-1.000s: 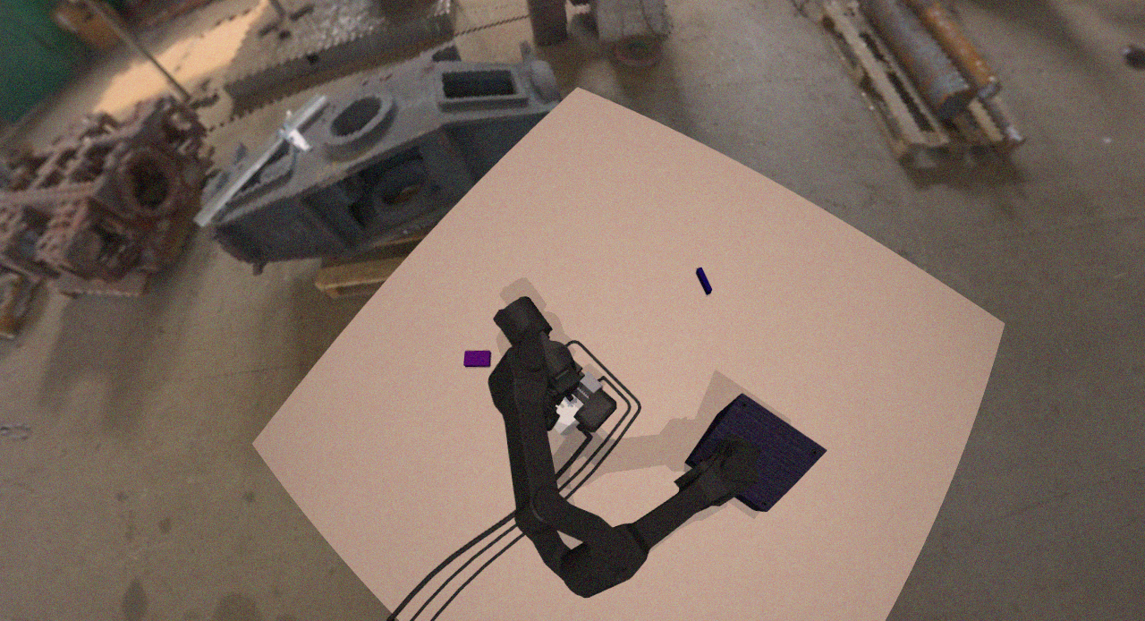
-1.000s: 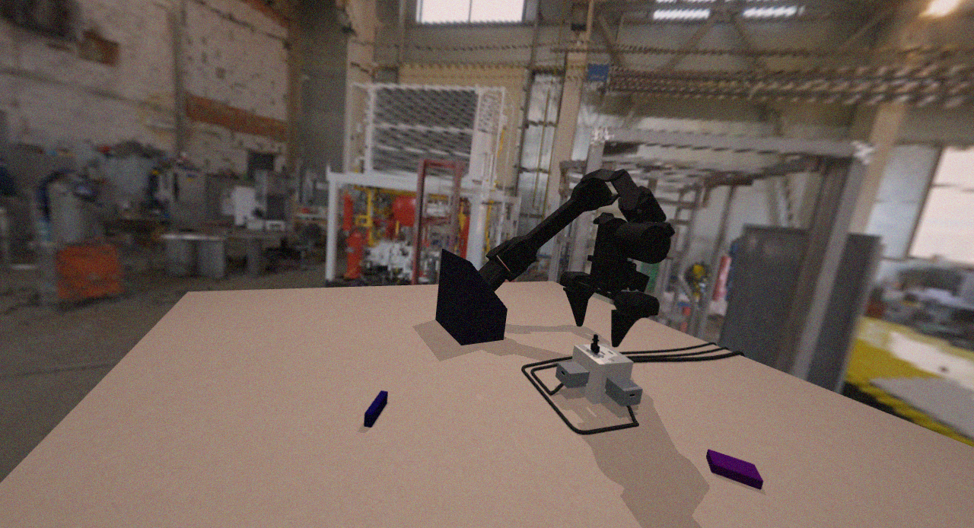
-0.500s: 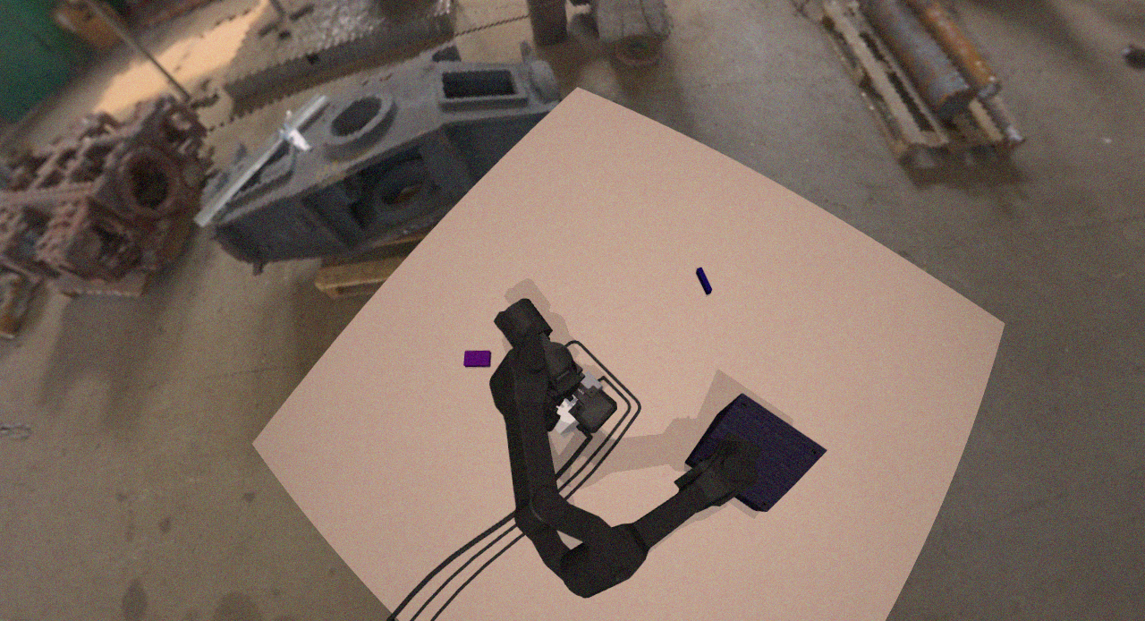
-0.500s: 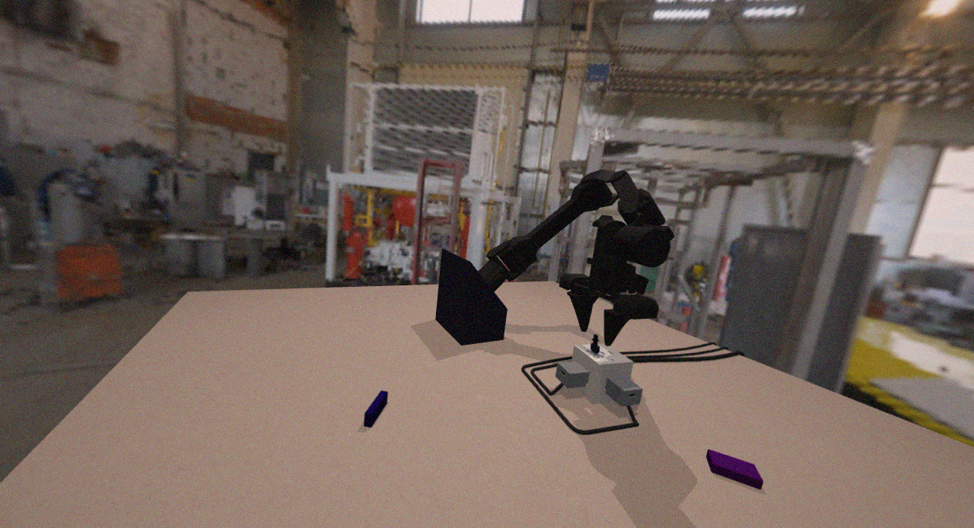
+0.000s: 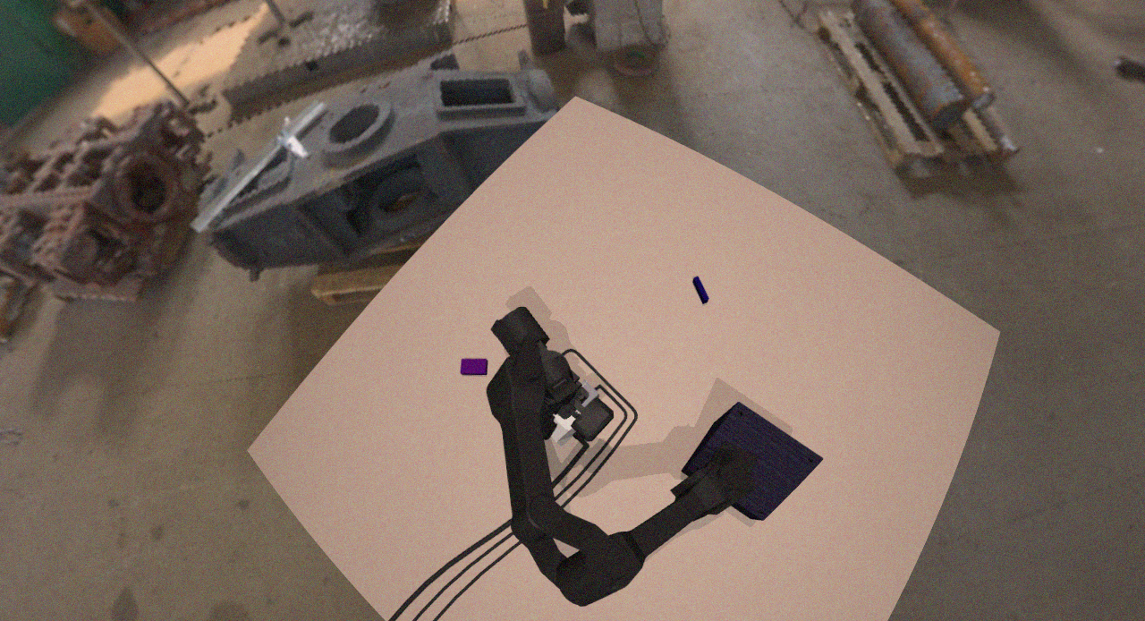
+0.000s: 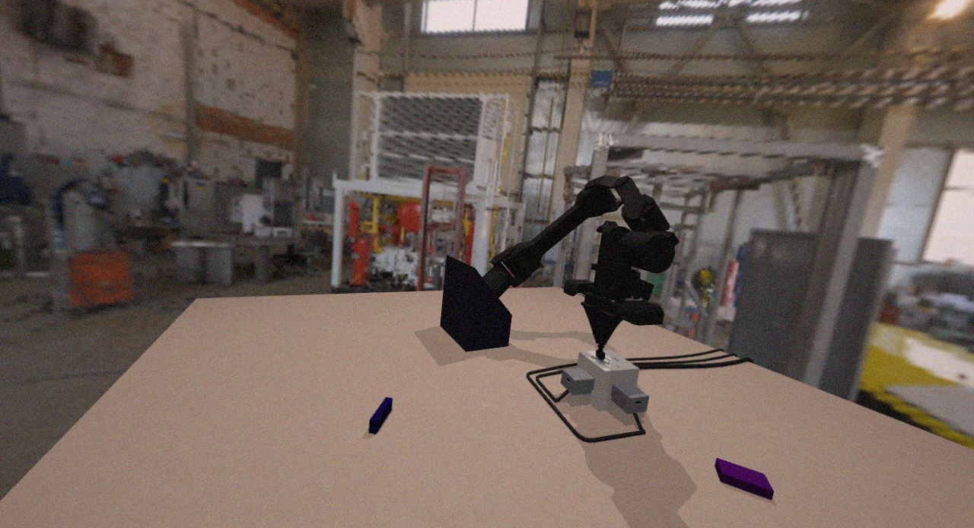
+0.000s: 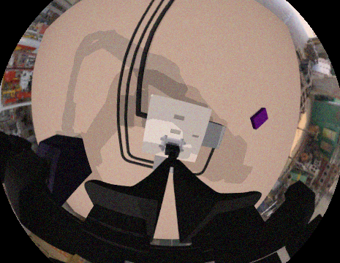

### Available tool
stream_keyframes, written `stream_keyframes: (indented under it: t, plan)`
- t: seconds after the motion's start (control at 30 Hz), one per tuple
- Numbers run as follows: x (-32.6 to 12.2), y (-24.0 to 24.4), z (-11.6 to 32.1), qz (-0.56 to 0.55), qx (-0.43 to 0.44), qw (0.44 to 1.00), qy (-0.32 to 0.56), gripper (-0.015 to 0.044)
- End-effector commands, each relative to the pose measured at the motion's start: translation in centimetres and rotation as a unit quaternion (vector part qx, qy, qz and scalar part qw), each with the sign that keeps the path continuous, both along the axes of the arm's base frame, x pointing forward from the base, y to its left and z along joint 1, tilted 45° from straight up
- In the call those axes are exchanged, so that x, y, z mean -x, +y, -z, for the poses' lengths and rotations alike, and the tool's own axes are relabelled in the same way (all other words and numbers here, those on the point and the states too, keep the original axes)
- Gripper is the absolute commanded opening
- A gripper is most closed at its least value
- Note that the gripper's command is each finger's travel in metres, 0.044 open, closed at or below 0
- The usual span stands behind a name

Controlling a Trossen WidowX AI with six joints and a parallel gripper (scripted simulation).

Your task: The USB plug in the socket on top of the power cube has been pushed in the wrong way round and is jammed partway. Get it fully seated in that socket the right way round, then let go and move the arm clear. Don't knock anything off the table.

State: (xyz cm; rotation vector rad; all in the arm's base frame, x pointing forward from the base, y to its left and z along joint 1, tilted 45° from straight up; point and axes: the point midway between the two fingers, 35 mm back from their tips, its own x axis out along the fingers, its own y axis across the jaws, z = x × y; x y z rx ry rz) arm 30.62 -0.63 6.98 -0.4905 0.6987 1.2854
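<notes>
The white power cube (image 5: pixel 563 425) (image 6: pixel 599 387) (image 7: pixel 162 109) stands on the table, with grey blocks on its sides and slots in its top. The small black USB plug (image 6: pixel 599 354) (image 7: pixel 172 149) stands upright in the socket near one edge of the cube's top. My gripper (image 6: pixel 600 346) (image 7: pixel 172 162) points down over the cube and is shut on the plug's upper part. Its fingertips are just above the cube's top. The arm hides the plug and fingertips in the top view. How deep the plug sits and which way round it is cannot be told.
Black cables (image 5: pixel 634 415) (image 6: pixel 585 438) (image 7: pixel 120 109) loop around the cube and run off across the table. A purple block (image 5: pixel 473 367) (image 6: pixel 743 478) (image 7: pixel 259 118) and a dark blue block (image 5: pixel 700 290) (image 6: pixel 380 415) lie apart from it. The arm's dark base (image 5: pixel 775 465) (image 6: pixel 469 313) stands on the table.
</notes>
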Motion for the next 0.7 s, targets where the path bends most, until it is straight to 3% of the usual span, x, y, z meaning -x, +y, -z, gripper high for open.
stream_keyframes:
  t: [0.0,0.67]
  plan:
    - [-0.02,-0.02,-0.02,0.000,0.000,1.000,-0.001,0.0000]
    - [0.07,-0.39,-0.39,0.000,0.000,1.000,0.000,0.0000]
